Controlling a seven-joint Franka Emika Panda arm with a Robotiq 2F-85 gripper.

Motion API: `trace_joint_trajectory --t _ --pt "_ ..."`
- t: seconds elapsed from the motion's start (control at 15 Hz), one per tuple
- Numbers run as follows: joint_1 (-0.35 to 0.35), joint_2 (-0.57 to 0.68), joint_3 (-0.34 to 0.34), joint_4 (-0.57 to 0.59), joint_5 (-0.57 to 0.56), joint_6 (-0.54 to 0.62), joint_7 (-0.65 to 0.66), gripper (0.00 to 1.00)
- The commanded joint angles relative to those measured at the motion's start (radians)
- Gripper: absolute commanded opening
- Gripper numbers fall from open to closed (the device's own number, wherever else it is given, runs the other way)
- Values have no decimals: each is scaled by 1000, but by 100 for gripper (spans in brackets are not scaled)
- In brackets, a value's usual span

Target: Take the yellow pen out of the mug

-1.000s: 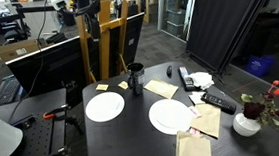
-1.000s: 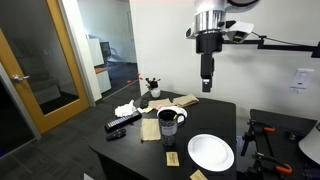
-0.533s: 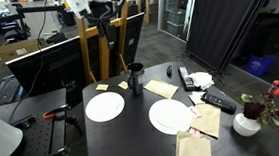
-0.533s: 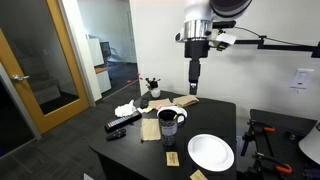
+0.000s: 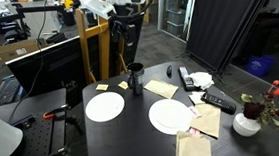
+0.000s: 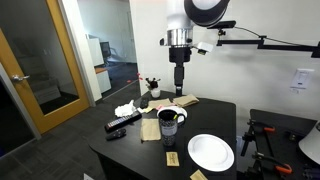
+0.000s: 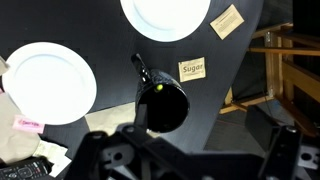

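The mug (image 7: 163,105) is a dark cup seen from above in the wrist view, its handle pointing up-left. Inside it only the bright tip of the yellow pen (image 7: 158,87) shows. My gripper (image 7: 188,146) is open and empty, its dark fingers (image 7: 283,148) spread on either side below the mug. In both exterior views the gripper (image 5: 132,46) (image 6: 180,82) hangs well above the mug (image 5: 135,76) (image 6: 168,122), which stands on the black table (image 5: 134,134). The pen's tip can be made out in the second exterior view.
Two white plates (image 5: 105,107) (image 5: 170,116) lie by the mug, with sugar packets (image 7: 192,68), tan napkins (image 5: 161,88) and a black remote (image 5: 218,102). A white vase with flowers (image 5: 246,123) stands at a table corner. A wooden frame (image 5: 95,46) stands behind the table.
The arm has swung sideways across the table's back edge and now hangs over the mug. The gripper stays open and nothing on the table has moved.
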Motion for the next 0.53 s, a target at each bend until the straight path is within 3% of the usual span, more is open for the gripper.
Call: trace_joint_trajectory --t 0.0,0.47 --pt "-9 27 33 41 -70 0 23 100" --pt "-13 20 52 24 -65 -3 21 100"
